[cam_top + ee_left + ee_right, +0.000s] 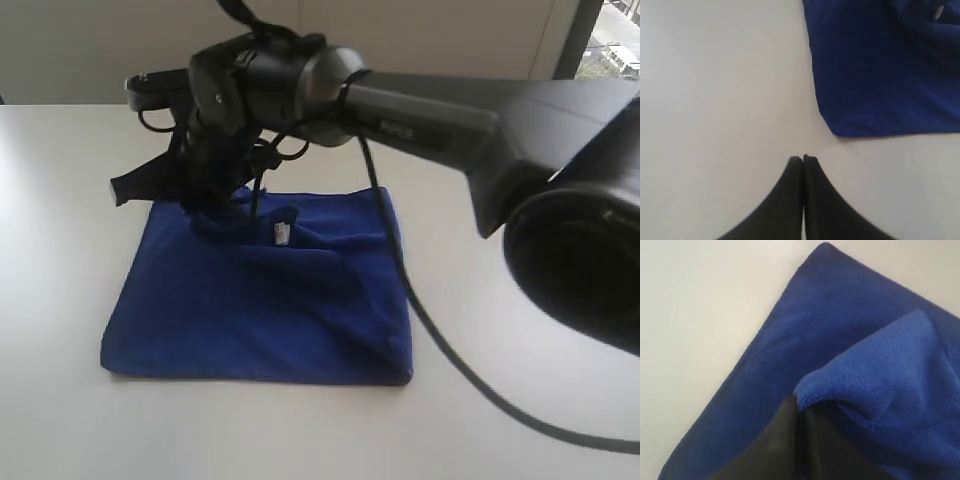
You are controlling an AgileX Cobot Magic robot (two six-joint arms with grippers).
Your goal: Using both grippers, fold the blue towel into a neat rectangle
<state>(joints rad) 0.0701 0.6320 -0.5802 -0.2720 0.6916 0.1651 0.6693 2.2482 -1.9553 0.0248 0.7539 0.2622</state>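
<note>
Right tool [799, 407] grips blue towel [260, 310] edge; left tool [803, 159] above bare table [715, 100].

A smooth white desk [60, 200] fills the foreground under soft, even light. Behind it stands a pale beige panelled wall [100, 50]. At the far right, a dark-framed window [618, 40] shows bright daylight.

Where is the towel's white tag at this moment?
In the exterior view, the white tag sits on the blue towel near its far edge, just right of the right gripper pinching the cloth.
</note>
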